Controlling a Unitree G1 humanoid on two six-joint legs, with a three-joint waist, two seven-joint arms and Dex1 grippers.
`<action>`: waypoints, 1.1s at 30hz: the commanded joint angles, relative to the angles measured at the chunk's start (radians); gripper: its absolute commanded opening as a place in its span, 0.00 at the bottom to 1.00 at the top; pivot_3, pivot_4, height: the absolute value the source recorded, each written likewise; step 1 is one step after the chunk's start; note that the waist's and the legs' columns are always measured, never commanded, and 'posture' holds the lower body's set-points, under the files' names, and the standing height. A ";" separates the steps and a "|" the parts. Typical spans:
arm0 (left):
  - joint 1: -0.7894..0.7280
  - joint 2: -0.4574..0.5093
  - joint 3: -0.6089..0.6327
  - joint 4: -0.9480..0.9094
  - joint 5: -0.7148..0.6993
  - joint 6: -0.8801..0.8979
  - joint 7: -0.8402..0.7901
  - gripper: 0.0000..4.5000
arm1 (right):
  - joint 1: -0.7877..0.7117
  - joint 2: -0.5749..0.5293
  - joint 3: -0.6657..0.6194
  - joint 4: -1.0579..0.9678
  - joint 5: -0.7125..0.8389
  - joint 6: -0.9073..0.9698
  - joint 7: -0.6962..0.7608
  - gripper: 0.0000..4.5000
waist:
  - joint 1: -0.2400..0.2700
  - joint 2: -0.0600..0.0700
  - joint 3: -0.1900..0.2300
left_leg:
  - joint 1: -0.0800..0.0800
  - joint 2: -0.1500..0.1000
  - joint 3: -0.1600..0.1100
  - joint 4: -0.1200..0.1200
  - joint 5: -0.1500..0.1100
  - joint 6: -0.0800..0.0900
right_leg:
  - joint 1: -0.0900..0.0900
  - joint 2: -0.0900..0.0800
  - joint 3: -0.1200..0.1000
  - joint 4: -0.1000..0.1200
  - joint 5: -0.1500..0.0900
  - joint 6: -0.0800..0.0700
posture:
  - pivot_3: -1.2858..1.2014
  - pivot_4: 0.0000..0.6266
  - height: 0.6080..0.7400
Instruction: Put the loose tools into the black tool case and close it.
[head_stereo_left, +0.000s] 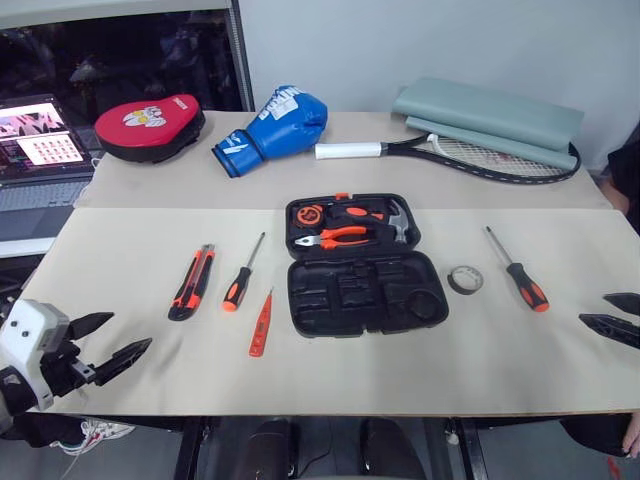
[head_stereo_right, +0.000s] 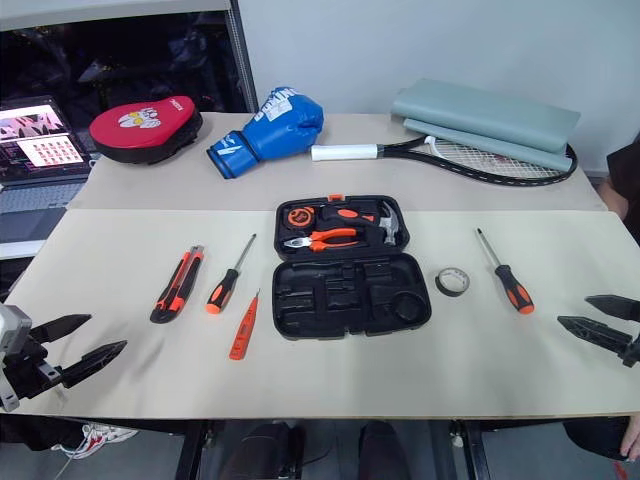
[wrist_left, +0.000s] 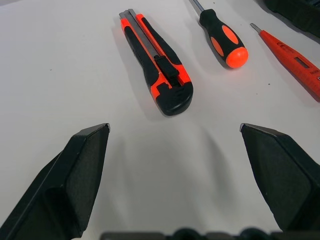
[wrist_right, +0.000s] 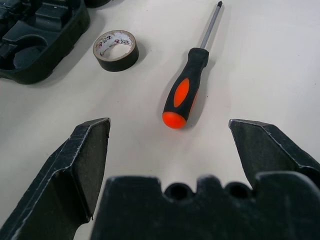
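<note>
Black moulded plastic marks the tool case, lying open and flat in the middle of the worktop. Its far half already holds pliers, a hammer and what looks like a tape measure, though the smaller pieces there are hard to make out; the near half shows bare shaped recesses, presumably waiting for the loose tools.

Those tools lie spread on both sides of the case, each apart from its neighbour, which should leave every one easy to pick singly. On the robot's left sit the utility knife, a screwdriver and the thin red tester pen, the pen nearest the case. On the right, the roll of tape rests just beside the case, with the second screwdriver further out.

Both arms hang low at the near corners of the worktop. The left tool stands wide open and empty, pointing towards the utility knife, which the left wrist view shows straight ahead. The right tool is also spread wide and holds nothing; its own wrist view lines up on the right-hand screwdriver's handle, and the frame edge cuts it off in the head views.

Beyond the case lie a punch pad, a blue boxing glove and a tennis racket partly under a grey cover; a laptop is cropped at the left.
</note>
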 joint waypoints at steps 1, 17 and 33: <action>-0.016 0.018 -0.002 0.000 -0.005 0.006 0.005 1.00 | 0.017 -0.011 -0.048 -0.045 0.014 -0.011 -0.015 0.98 | 0.000 0.000 0.000 | 0.000 0.000 0.000 0.000 0.000 0.000 | 0.000 0.000 0.000 0.000 0.000 0.000 | 0.52 0.24 0.97; -0.478 0.160 -0.259 -0.072 -0.103 0.491 0.278 1.00 | 0.149 0.061 -0.179 -0.756 0.186 0.193 -0.205 0.98 | 0.012 0.001 0.001 | -0.001 0.000 0.000 0.000 0.001 -0.001 | -0.003 0.002 0.002 0.003 0.001 0.001 | 0.52 0.24 0.97; -0.991 0.008 -0.704 0.018 -0.040 0.943 0.537 1.00 | 0.008 0.125 0.097 -1.406 0.455 0.412 -0.494 0.98 | 0.022 -0.012 0.008 | -0.004 -0.002 -0.002 -0.001 0.002 -0.005 | -0.007 0.006 0.005 0.002 0.005 0.002 | 0.52 0.24 0.97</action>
